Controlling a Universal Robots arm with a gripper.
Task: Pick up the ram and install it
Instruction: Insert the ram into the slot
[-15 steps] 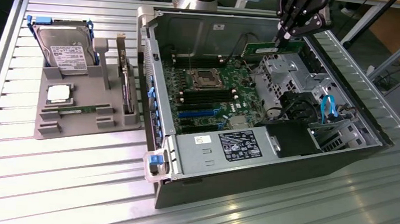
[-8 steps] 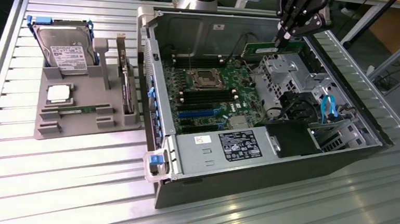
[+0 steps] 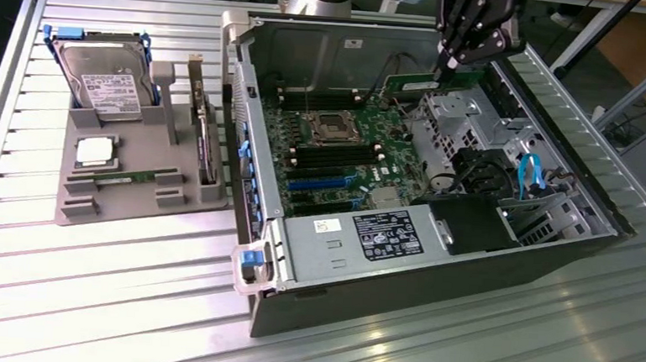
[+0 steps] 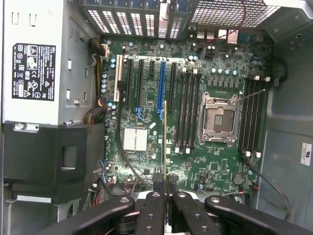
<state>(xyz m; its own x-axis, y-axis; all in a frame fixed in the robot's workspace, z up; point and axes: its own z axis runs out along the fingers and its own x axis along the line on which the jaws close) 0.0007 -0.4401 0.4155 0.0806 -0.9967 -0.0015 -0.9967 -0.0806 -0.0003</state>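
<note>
My gripper (image 3: 451, 67) hangs over the far end of the open computer case (image 3: 544, 245), shut on the ram (image 3: 413, 85), a thin green board that hangs below the fingers. In the wrist view the ram (image 4: 165, 142) appears edge-on as a thin line between the black fingers (image 4: 151, 210), and my gripper (image 4: 166, 196) holds it above the motherboard (image 4: 215, 171). Its edge runs parallel to the black memory slots (image 4: 188, 112) and lies beside the blue slot (image 4: 161, 88). The ram is clear of the board, not in any slot.
The empty processor socket (image 4: 219, 120) sits between two banks of slots. The power supply (image 3: 370, 234) and drive cage (image 3: 472, 220) occupy the case's near end. A grey tray (image 3: 130, 207) at the exterior view's left holds a hard drive (image 3: 104, 83), a silver chip (image 3: 97, 150), an upright card (image 3: 202, 140) and a green strip (image 3: 132, 176).
</note>
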